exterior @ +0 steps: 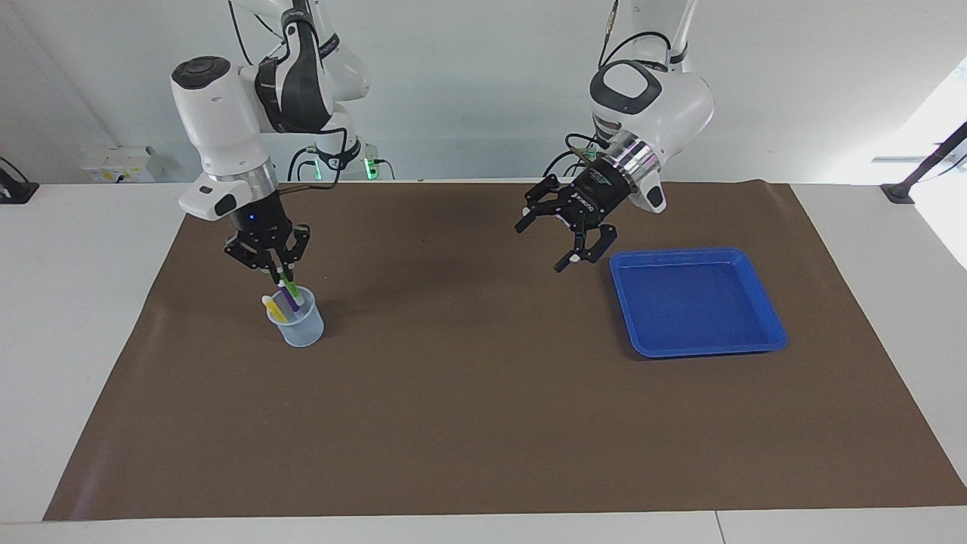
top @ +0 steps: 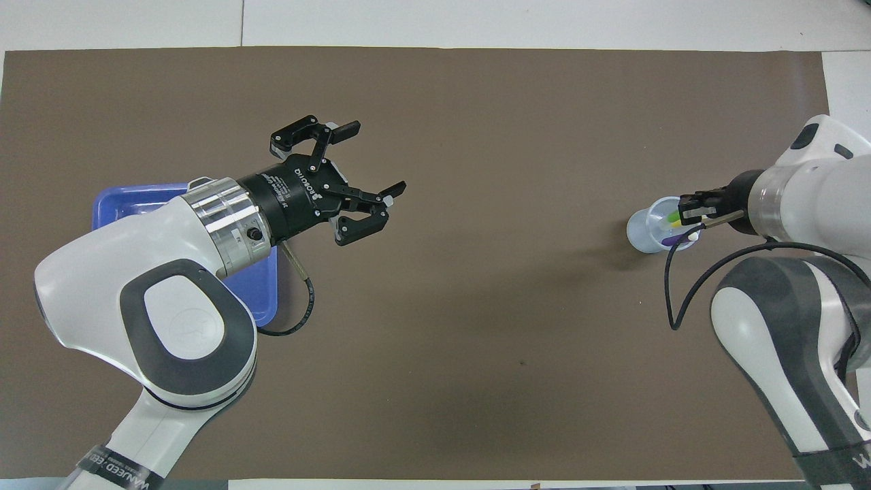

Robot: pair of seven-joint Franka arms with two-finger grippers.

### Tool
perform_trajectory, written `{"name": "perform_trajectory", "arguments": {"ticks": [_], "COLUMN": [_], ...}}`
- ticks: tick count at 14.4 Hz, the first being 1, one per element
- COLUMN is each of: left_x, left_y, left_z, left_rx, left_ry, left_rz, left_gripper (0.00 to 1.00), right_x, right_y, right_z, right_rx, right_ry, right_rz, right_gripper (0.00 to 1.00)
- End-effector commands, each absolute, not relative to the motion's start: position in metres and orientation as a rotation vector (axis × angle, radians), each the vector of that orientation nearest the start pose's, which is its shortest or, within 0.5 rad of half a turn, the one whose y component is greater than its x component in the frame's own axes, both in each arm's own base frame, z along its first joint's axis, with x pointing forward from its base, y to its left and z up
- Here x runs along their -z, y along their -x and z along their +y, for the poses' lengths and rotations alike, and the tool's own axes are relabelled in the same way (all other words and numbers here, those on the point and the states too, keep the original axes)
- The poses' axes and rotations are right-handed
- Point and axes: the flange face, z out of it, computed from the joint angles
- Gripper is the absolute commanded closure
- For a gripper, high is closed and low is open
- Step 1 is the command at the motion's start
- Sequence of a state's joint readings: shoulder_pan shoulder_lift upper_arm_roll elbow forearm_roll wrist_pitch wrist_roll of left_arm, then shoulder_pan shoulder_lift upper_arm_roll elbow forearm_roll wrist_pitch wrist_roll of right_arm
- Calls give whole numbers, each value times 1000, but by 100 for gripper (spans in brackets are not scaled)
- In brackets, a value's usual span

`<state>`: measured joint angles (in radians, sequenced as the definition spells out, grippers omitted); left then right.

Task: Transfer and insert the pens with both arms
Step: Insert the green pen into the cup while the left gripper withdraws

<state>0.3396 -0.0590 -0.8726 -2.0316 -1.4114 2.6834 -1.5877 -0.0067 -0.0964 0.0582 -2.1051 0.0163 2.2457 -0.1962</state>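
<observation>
Last pen poised over the cup

On the brown-matted desk (exterior: pixel 483 423), the left gripper (exterior: pixel 564 240) waits over the mat, fingers wide, to the right of the blue plastic tray (exterior: pixel 763 344). The right gripper (exterior: pixel 273 266), fingers pinching the green pen (exterior: pixel 289 291), should lower straight into the translucent cup (exterior: pixel 302 329) beside the purple pen (exterior: pixel 287 301) and yellow pen (exterior: pixel 272 307), then release.

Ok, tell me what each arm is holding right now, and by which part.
Right gripper holds the slim green pen by its upper end, over the cup. Left gripper holds nothing.
</observation>
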Motion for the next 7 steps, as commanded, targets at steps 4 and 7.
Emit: {"name": "perform_trajectory", "arguments": {"ticks": [4,7], "left_x": [-521,-521], "left_y": [-513,-521], "left_z": [-261,-254], "left_rx": [537,416], "left_ry": [-932,-1065], "left_rz": [1868,1825], "left_gripper": [0,0], "right_x": [-443,-425], "right_y": [-531,-529], "right_z": [24,22], "right_rx": [424,436], "right_ry": [3115,3114], "right_rz": [-400,-395], "right_gripper": [100,100]}}
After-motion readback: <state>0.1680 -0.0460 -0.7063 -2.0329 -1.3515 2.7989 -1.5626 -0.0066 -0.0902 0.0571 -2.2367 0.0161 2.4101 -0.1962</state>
